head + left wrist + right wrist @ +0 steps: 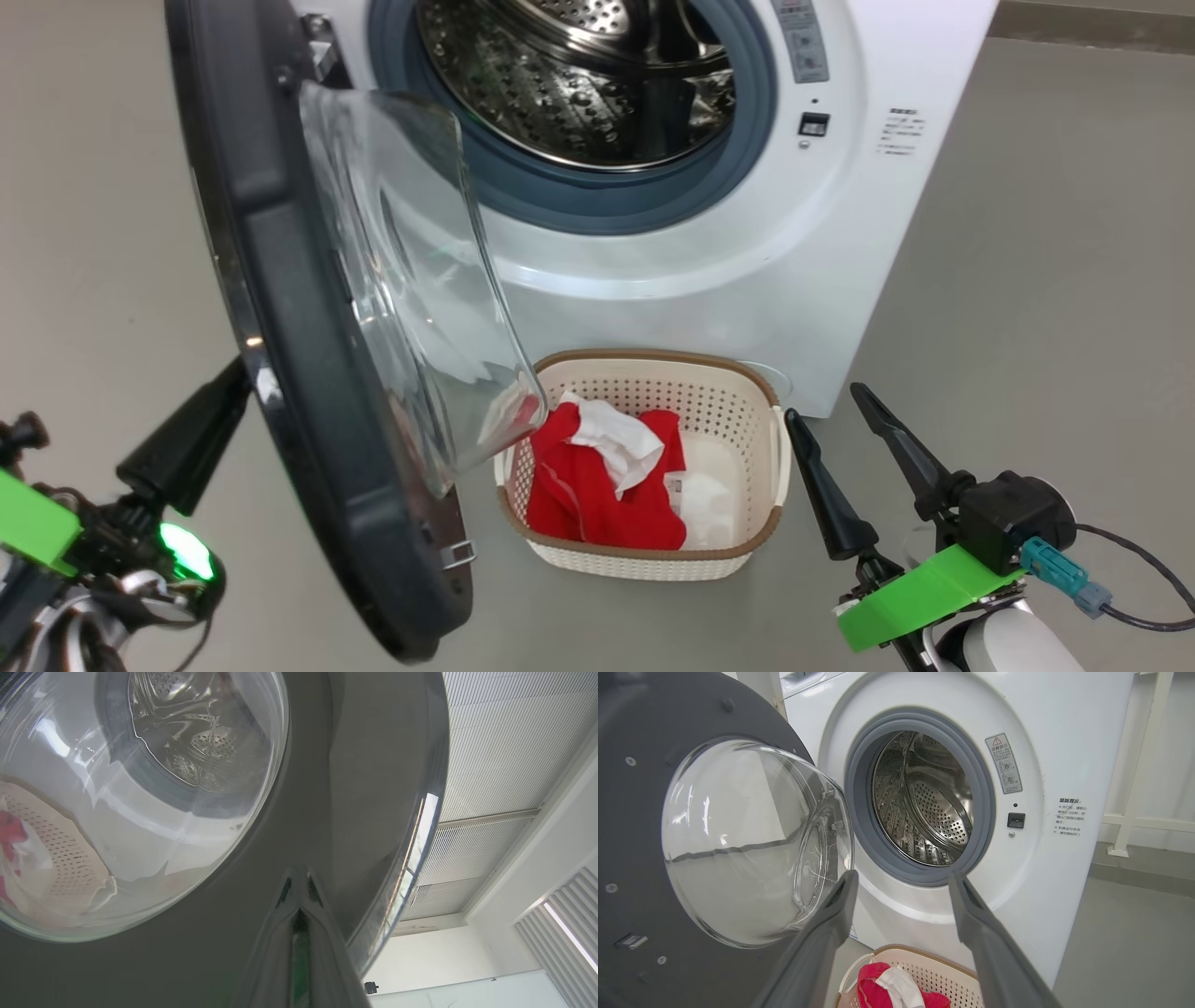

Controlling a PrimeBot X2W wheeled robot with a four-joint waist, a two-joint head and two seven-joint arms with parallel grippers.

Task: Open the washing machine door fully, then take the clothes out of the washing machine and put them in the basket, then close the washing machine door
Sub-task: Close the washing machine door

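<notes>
The washing machine [709,271] stands with its steel drum [924,807] bare. The washing machine door [280,308] is swung out to the left, its glass bowl [738,835] facing the machine. My left gripper [219,406] is shut with nothing in it. Its tips [299,877] are at the door's glossy outer rim [327,788], touching or nearly so. The red and white clothes [607,476] lie in the cream basket [738,420] on the floor before the machine. My right gripper [826,403] is open and empty, right of the basket, pointing at the drum opening [903,877] above the basket [943,970].
Grey floor [1046,280] lies open to the right of the machine. A white rail frame [1134,765] stands by the wall beyond the machine's right side. The door's lower edge [411,616] hangs close to the basket's left end.
</notes>
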